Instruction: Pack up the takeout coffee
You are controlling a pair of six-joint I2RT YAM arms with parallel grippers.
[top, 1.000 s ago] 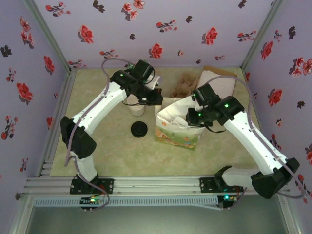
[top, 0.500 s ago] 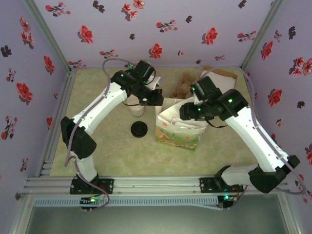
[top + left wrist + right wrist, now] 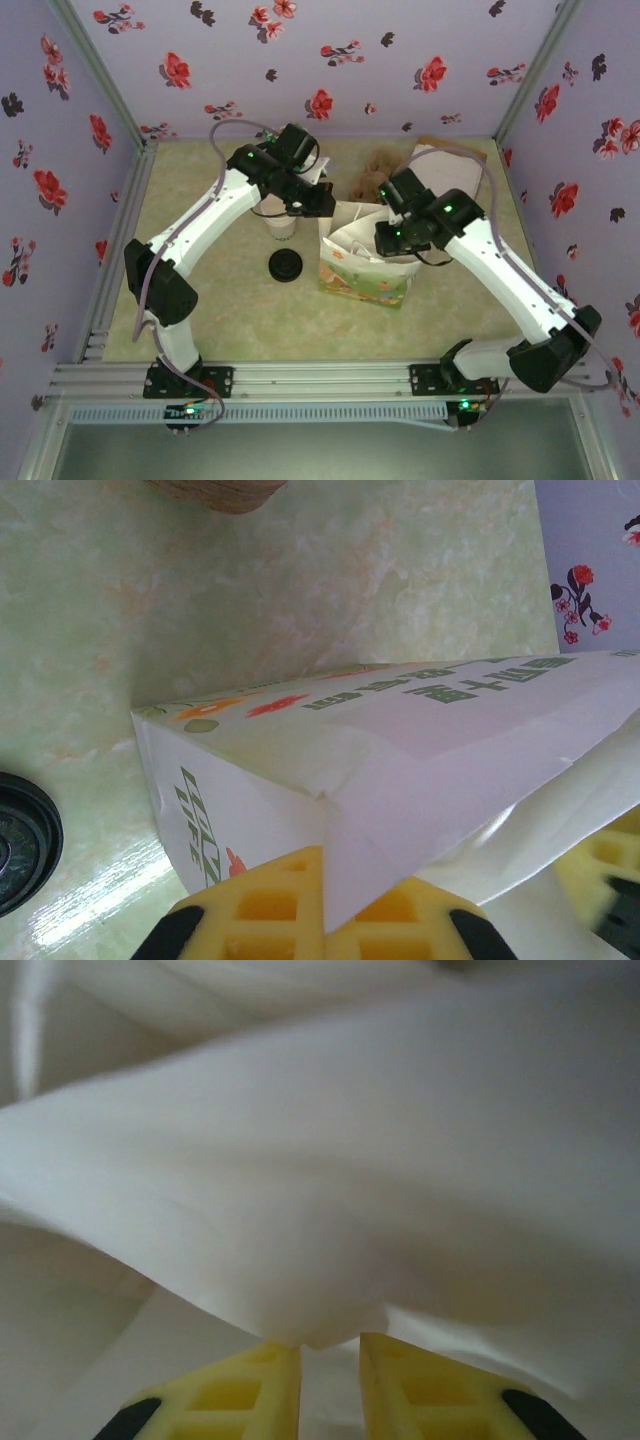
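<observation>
On the table, near the middle, lies a black lid (image 3: 285, 266). Right of it stands the bag (image 3: 365, 265), with the left gripper (image 3: 325, 880) clamped on its left rim and the right gripper (image 3: 330, 1345) part open at its mouth. The coffee (image 3: 281, 226) stands just beyond the lid, left of the bag. The carrier (image 3: 372, 172) lies farthest.

Green table (image 3: 250, 320): printed bag (image 3: 365, 275), black lid (image 3: 285, 266), cream cup (image 3: 281, 227), pulp carrier (image 3: 372, 172)

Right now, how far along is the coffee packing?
Done: the paper bag stands upright on the table. In hand: only the left gripper pinches its rim, holding the mouth open. Left: the coffee cup sits outside the bag by a loose black lid, not yet packed.
</observation>
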